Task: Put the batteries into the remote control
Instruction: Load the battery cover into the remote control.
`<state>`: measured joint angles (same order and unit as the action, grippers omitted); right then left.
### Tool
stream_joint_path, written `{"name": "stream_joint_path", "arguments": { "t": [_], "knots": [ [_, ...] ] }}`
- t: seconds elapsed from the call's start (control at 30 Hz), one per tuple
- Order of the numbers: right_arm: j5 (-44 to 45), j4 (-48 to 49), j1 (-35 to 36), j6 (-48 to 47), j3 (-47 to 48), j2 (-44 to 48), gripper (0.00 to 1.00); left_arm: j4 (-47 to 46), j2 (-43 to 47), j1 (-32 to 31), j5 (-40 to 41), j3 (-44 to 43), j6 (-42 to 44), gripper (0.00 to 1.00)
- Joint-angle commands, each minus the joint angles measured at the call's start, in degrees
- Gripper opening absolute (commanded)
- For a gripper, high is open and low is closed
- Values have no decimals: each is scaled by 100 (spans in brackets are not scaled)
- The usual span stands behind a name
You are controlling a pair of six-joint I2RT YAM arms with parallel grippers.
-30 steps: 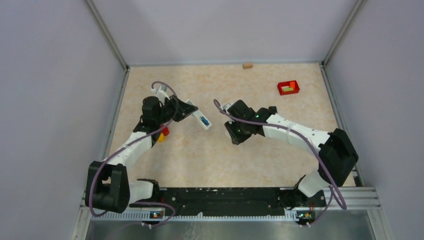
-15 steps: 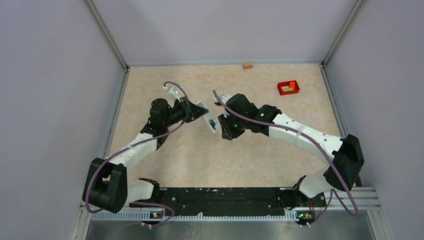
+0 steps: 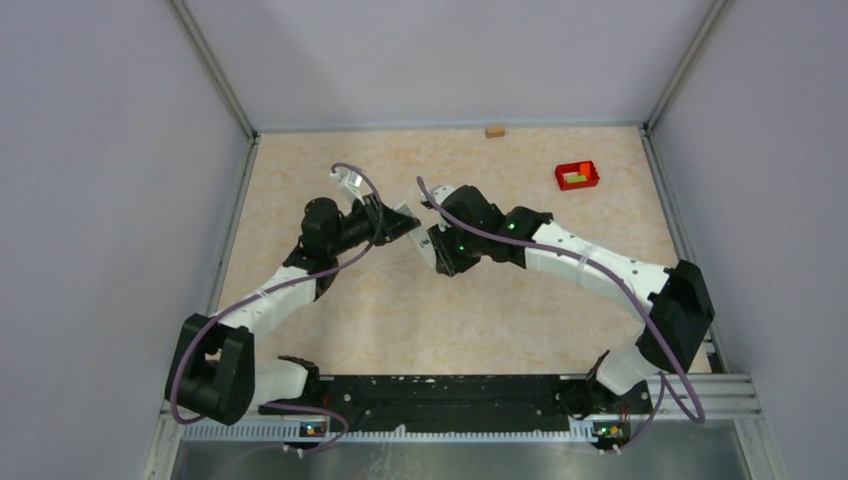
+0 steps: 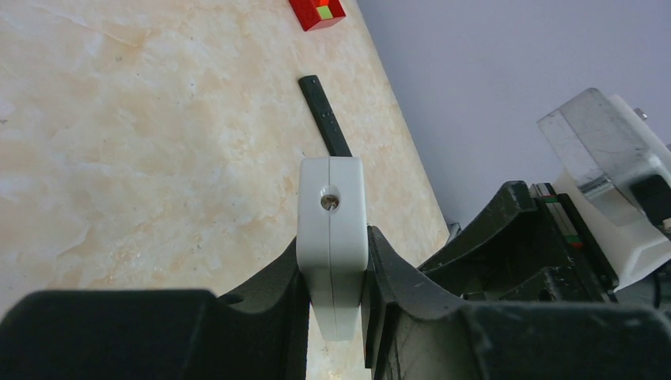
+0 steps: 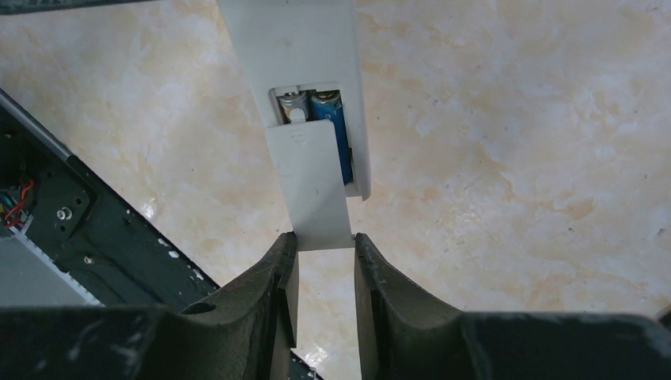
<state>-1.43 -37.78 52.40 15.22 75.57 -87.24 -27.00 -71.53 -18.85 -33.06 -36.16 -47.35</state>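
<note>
Right wrist: we see the right gripper (image 5: 324, 244) pinching the white cover plate (image 5: 307, 186), which lies partly over the open bay of the remote (image 5: 289, 39).
Load: the batteries (image 5: 334, 131) sit side by side inside that bay, one blue.
Other arm: we find the left gripper (image 4: 334, 253) clamped on one end of the remote.

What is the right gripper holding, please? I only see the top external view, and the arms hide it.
Observer: The right gripper pinches a white cover plate by its near end.
Operator: Is any battery in place?
Observer: Yes, a blue battery lies in the open compartment of the remote control, partly under that plate.
Operator: How is the remote held?
Observer: The left gripper is shut on it, a finger pressed on each side.
</note>
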Motion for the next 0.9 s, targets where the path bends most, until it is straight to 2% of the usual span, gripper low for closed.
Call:
{"name": "stream_joint_path", "arguments": {
  "t": [0.0,0.87],
  "knots": [
    [222,118,96,32,407,-114,18,-385,43,-22,-144,-21,110,0],
    [161,65,118,-17,468,-293,18,-262,88,-22,-65,-81,19,0]
  ]
}}
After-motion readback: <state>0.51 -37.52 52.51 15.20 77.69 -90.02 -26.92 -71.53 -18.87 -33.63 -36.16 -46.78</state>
